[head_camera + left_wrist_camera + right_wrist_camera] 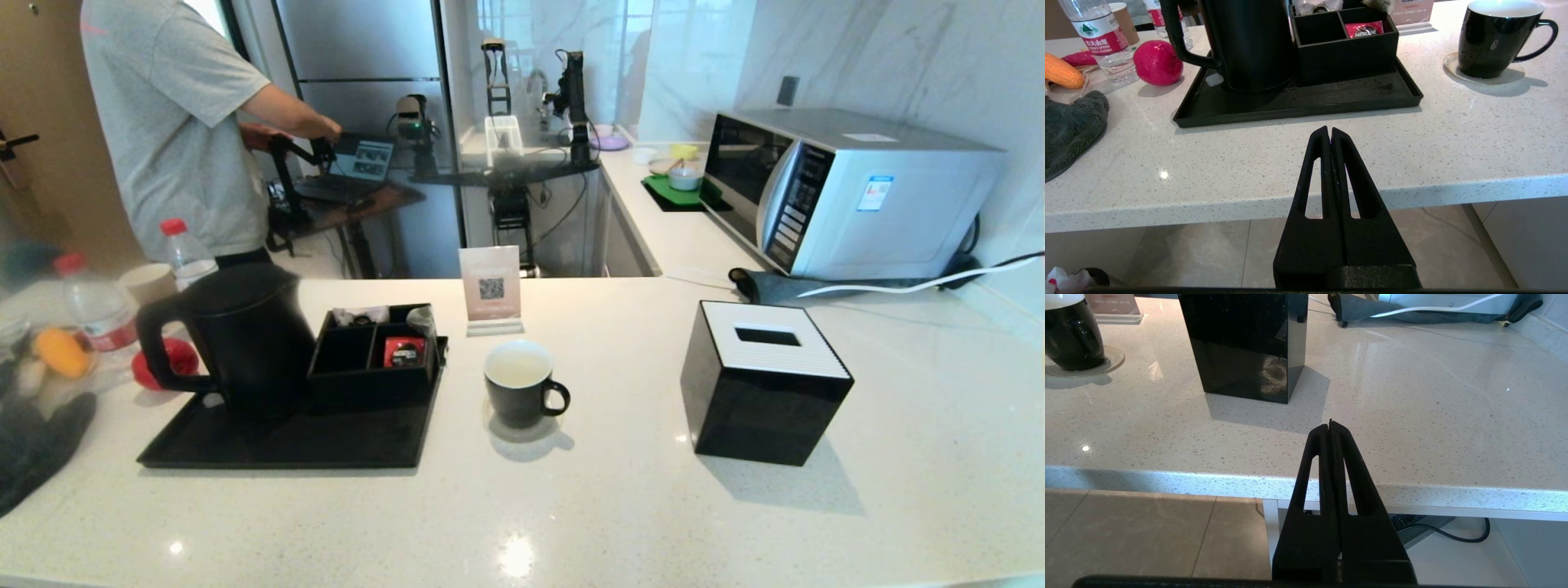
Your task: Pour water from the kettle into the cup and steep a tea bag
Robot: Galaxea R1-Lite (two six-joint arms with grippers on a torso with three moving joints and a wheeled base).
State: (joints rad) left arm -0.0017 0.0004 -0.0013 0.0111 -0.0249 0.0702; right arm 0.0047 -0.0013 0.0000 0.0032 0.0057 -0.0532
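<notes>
Nearest the camera: both claws, held in front of the near edge of the worktop [571, 506], above its level. Left claw [1329, 131]: fingers pressed together, holding nothing, pointed toward the tray. Right claw [1330, 424]: fingers pressed together, holding nothing, pointed toward the tissue box.

Progress, as judged: little or nothing done. Kettle unlifted, no tea bag in the cup; pouring and steeping both remain.

Items, largest to smallest:

- Microwave [849, 192], far right, against the wall; small blue-and-white sticker on its side, text unreadable.
- Tray [269, 445], black, left of centre.
- Kettle [241, 335], matte black, lid on, upright at the tray's far left, handle pointing left.
- Tissue box [767, 384], black with white top, right of the cup, well apart.
- Organizer box [375, 355], black, on the tray, touching the kettle's right side; a red sachet [1364, 29] in its near right compartment reads "NESCAFÉ".
- Water bottle [1096, 34], left of the tray; red-and-white label, Chinese characters.
- Cup [522, 392], black, white inside, on a pale coaster between tray and tissue box, handle right; whether it holds water cannot be told.
- Card stand [491, 290], beyond the cup, bearing a QR code.
</notes>
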